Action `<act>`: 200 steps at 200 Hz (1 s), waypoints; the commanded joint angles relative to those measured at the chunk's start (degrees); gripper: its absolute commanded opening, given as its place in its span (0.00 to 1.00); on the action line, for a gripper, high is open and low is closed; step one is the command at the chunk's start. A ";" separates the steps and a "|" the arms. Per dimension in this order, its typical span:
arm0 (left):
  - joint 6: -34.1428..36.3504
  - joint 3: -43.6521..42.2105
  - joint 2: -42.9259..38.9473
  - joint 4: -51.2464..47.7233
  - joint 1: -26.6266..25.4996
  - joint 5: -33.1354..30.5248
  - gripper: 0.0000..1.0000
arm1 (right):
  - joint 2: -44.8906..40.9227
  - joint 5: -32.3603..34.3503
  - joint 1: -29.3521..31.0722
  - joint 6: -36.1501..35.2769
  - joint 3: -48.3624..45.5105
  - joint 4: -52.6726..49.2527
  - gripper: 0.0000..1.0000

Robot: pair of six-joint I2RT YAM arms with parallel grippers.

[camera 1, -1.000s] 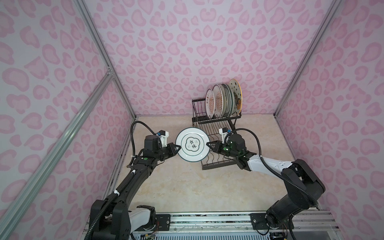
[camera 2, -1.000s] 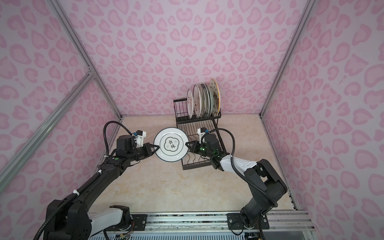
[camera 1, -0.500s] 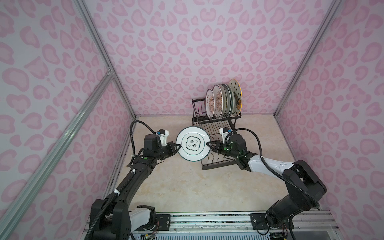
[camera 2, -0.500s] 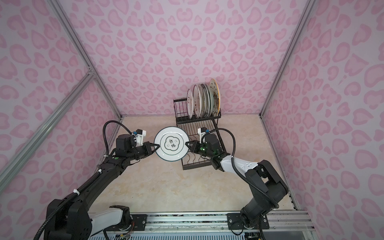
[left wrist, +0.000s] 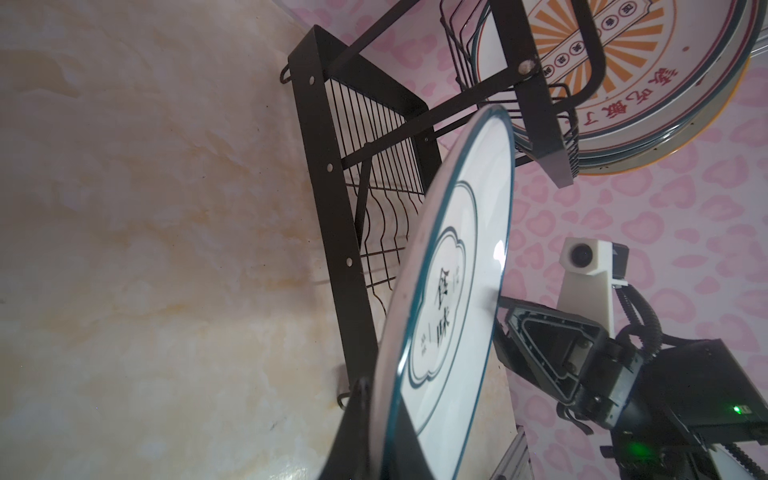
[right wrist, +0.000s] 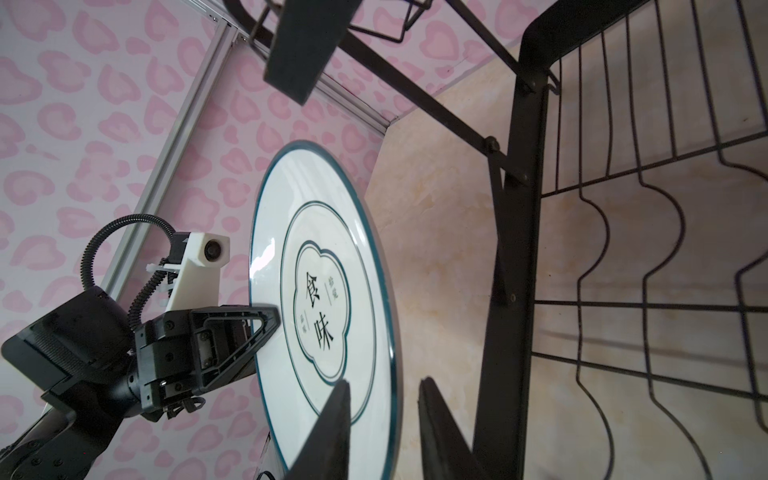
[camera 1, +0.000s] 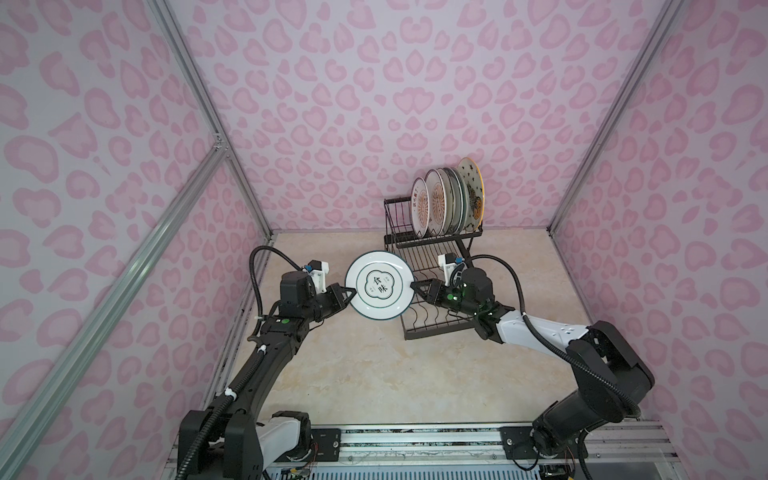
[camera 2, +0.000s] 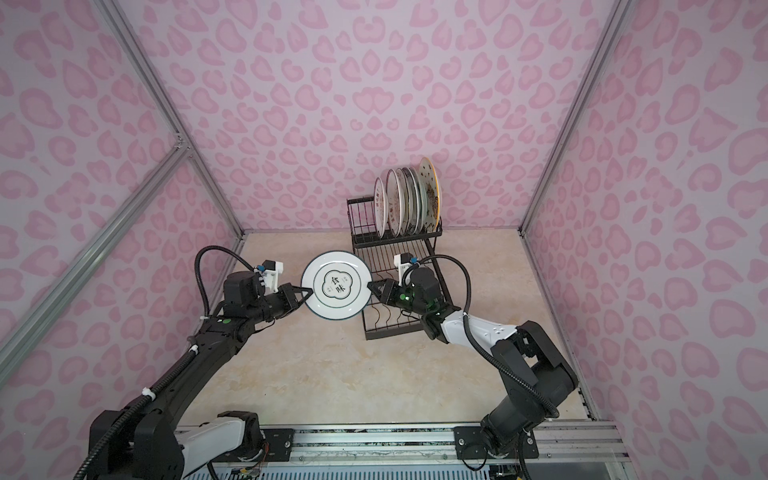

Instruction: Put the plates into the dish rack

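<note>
A white round ceramic plate with green rings and a lobed emblem [camera 1: 380, 285] hangs tilted in the air, beside the lower tray of the black wire two-tier dish rack [camera 1: 428, 257] — its raised basket holds the other round ceramic plates [camera 1: 436, 203] upright in a tight row, orange-sunburst ones leftmost.
</note>
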 commanded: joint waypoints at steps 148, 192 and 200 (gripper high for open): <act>-6.91 -7.05 -8.59 17.38 0.65 -3.11 0.03 | 7.53 -1.75 5.92 4.11 6.62 8.42 0.20; -6.86 -7.32 -9.09 17.24 0.64 -3.43 0.03 | 8.05 -1.71 6.32 4.57 7.81 9.06 0.10; -6.73 -7.28 -8.98 17.09 0.66 -3.23 0.03 | 8.15 -1.70 6.31 4.57 8.02 9.06 0.09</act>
